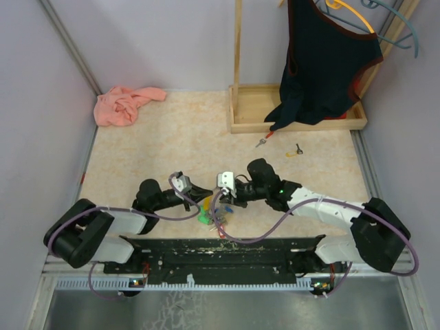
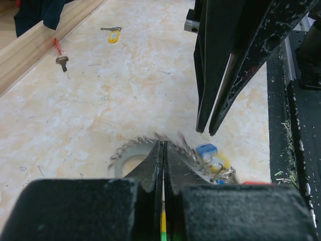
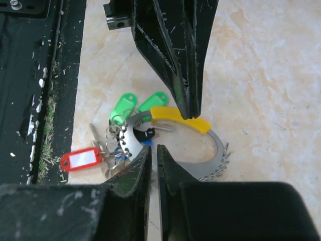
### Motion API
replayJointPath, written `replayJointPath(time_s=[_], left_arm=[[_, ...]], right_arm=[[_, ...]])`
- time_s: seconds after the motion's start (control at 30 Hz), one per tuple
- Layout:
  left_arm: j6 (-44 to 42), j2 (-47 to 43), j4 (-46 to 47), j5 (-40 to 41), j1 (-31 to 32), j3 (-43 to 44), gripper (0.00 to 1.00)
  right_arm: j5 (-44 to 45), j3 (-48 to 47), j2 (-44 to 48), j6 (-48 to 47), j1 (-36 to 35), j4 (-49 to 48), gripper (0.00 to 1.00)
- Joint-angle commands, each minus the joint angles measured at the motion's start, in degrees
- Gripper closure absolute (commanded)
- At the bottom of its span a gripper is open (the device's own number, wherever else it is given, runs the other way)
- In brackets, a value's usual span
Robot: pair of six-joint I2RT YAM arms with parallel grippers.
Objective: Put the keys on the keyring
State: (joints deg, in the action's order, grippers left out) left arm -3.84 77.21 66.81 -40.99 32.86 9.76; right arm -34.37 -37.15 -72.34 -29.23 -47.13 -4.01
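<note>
Left gripper fingers shut, empty, above keyring, near centre. Right gripper fingers slightly apart, empty, beside blue key. Grip keyring; fetch red key far right.

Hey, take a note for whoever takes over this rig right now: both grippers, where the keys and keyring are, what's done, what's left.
Left gripper: shut, empty, above the keyring, near its yellow part.
Right gripper: open a crack, tips just over the keyring, nothing visibly held.
Blue key: at the keyring; cannot tell whether it is threaded.
Red key and yellow key: loose near the wooden rack, untouched.
Left to do: thread those two and check the blue one.
</note>
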Motion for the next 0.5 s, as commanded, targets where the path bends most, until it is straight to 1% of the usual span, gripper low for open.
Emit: replayJointPath(time_s=[0.0,0.07,0.17,0.2,0.3,0.33,0.4,0.47], left_arm=[[0.31,2.13,6.92,-0.03,-0.15,-0.76,1.00],[0.80,2.77,7.01,-0.13,-0.10,-0.66,1.00],[2.27,2.05,4.82,0.19,-0.16,-0.13,1.00],[3.20,1.35,2.77,0.58,-0.19,0.23,0.97],[6.55,-1.57,-6.76,3.50,0.31,1.44,0.72],[7.71,-2.66,-10.49,5.66,0.71,1.91,0.68],[10.16,-4.77,-17.11,9.01,1.86,2.75,0.60],[12.73,-6.49,-20.76,12.11,3.60,2.81,0.56]], right_arm=[[-1.91,-0.44,-1.23,3.39,-0.56,-3.11,0.91],[-1.62,-0.56,-1.52,3.46,-0.52,-2.78,0.91],[0.59,-0.49,-1.22,4.51,-0.06,-1.78,0.84],[1.53,-0.47,-0.92,5.70,0.16,-1.40,0.81],[7.41,-0.48,0.37,10.33,0.33,1.11,0.76],[10.03,-0.47,0.85,12.41,0.37,2.25,0.75],[12.22,-0.45,1.36,16.13,0.46,4.56,0.72],[13.91,0.22,1.86,20.50,0.46,5.94,0.70]])
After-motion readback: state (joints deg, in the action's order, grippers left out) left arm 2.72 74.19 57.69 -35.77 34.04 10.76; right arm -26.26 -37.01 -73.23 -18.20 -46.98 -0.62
